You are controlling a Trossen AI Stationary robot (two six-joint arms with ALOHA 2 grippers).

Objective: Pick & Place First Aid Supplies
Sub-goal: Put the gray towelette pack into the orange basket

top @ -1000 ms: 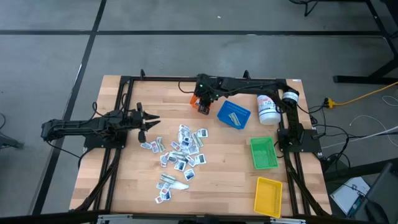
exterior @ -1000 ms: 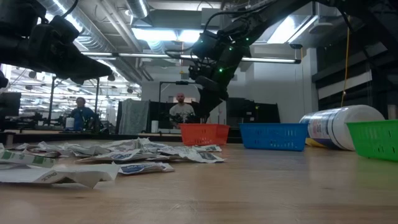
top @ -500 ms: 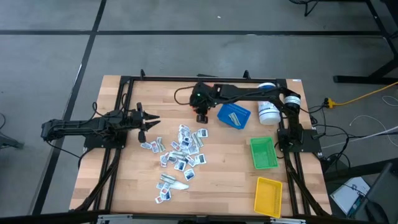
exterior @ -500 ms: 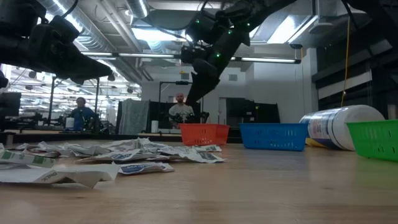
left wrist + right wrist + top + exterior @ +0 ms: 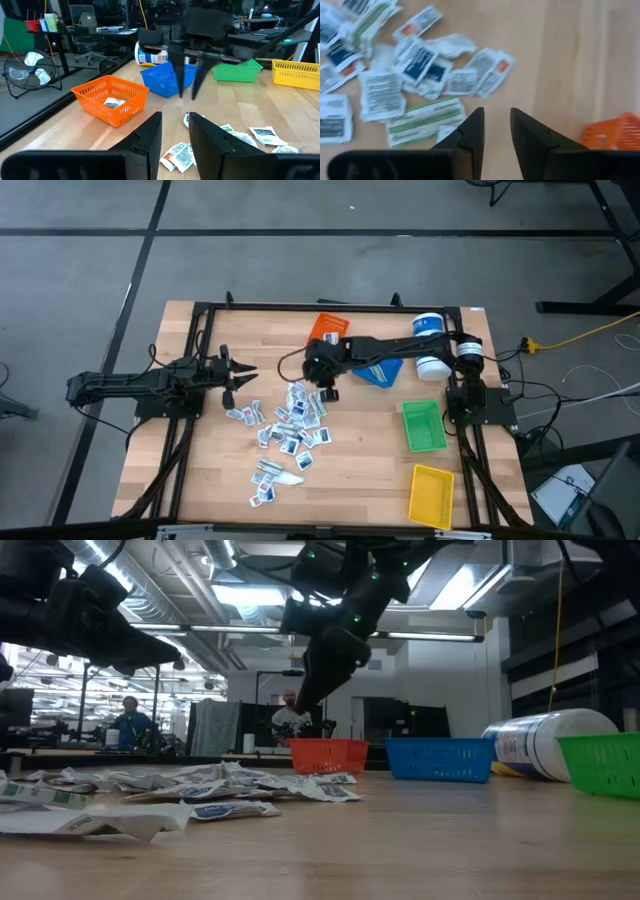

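Near the centre of the high view, the right gripper [image 5: 326, 391] hangs over the upper edge of the scattered pile of small flat white first aid packets [image 5: 290, 430] with blue, grey and red print, which lie loose on the light wooden table [image 5: 360, 470]. Its two dark fingers [image 5: 470, 135] stand a little apart with nothing between them, the packets spread just beyond their tips. In the left-centre of that view the left gripper [image 5: 240, 376] waits beside the pile, its fingers [image 5: 202, 137] parted by a narrow gap and holding nothing. In the upper middle sits an orange plastic mesh bin [image 5: 328, 327] with one packet [image 5: 114, 102] inside; to its right are a blue plastic bin [image 5: 385, 370] and a white cylindrical canister [image 5: 430, 345] lying on its side, with a green bin [image 5: 424, 426] and a yellow bin [image 5: 431, 495] lower right.
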